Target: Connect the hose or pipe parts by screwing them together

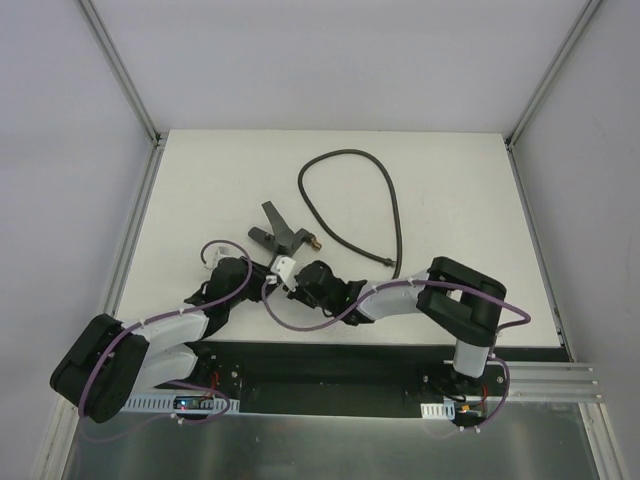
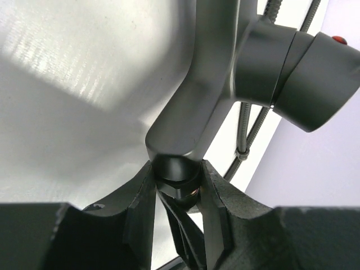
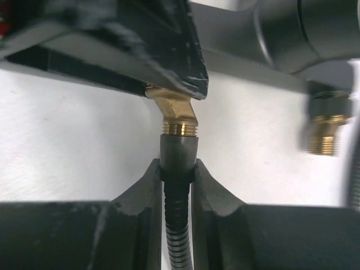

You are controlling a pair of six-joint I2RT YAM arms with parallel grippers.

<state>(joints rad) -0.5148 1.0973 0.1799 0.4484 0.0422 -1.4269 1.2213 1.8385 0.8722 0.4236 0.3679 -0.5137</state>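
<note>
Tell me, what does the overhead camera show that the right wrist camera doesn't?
Only the overhead view shows the long dark-grey flexible hose looping across the white table. Only the right wrist view shows the right gripper clamped on the hose's end, just below one of the fitting's brass tips. Both show the dark-grey forked fitting and its free brass tip.

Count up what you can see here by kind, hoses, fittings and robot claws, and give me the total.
hose: 1
forked fitting: 1
claws: 2, the left claw shut on the forked fitting and the right claw shut on the hose
Total: 4
</note>
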